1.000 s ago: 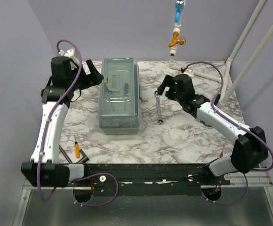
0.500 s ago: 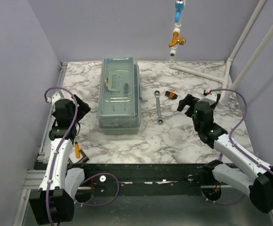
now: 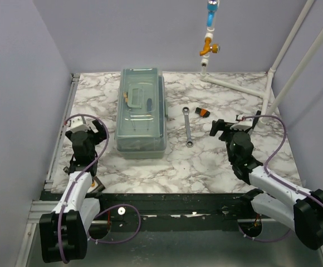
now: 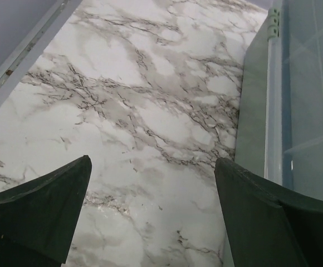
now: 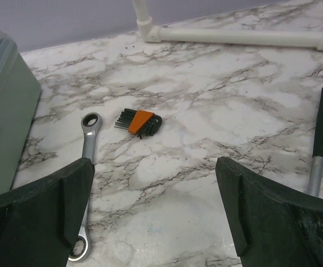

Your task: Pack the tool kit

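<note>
While the toolbox (image 3: pixel 141 111) looks shut, the left gripper (image 3: pixel 94 129), spread and empty at its eight o'clock, should open it first. The right gripper (image 3: pixel 220 126), also spread and empty, should take the wrench (image 3: pixel 187 127) at its nine o'clock mid-shaft.

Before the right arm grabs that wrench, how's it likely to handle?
The wrench looks like solid polished metal, so it is probably stiff and heavy for its size. It lies flat on the smooth marble table, so it would likely slide, not roll, if nudged. Its thin, shiny shaft may slip in a pinch grip.
</note>
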Controlling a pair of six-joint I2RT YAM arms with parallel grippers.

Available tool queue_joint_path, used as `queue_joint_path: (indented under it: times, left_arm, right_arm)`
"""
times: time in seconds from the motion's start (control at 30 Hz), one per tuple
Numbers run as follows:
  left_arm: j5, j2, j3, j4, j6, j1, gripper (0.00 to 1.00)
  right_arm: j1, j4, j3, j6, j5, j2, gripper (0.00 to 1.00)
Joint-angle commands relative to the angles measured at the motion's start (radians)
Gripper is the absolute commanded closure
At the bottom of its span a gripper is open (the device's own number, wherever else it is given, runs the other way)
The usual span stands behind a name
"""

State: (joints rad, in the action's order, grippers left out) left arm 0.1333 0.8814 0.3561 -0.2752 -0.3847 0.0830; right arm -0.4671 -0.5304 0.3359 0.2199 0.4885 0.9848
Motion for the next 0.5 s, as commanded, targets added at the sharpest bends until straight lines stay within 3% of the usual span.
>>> queue_joint_path:
  times: [0.0,0.13,0.27,0.3,0.33,0.47]
  left_arm:
    - [-0.110,0.058,-0.086,-0.344,0.175,-0.006,0.05]
    - [-0.170,0.155,-0.113,-0.467,0.222,-0.006,0.01]
    - [-0.209,0.211,-0.105,-0.561,0.217,-0.006,0.01]
    - [-0.200,0.225,-0.082,-0.535,0.213,-0.005,0.02]
    - [-0.194,0.234,-0.065,-0.510,0.223,-0.005,0.09]
    - [-0.160,0.263,-0.104,-0.654,0.253,-0.005,0.15]
  right_arm:
    - [0.019,-0.228,-0.061,-0.076,0.117,0.009,0.01]
    - [0.112,-0.427,-0.170,-0.132,0.010,0.020,0.00]
    - [0.148,-0.463,-0.132,-0.195,-0.022,0.175,0.00]
    - [0.148,-0.510,-0.134,-0.199,-0.010,0.226,0.00]
    - [0.153,-0.557,-0.141,-0.201,-0.006,0.267,0.00]
    - [0.183,-0.796,-0.140,-0.209,-0.006,0.496,0.00]
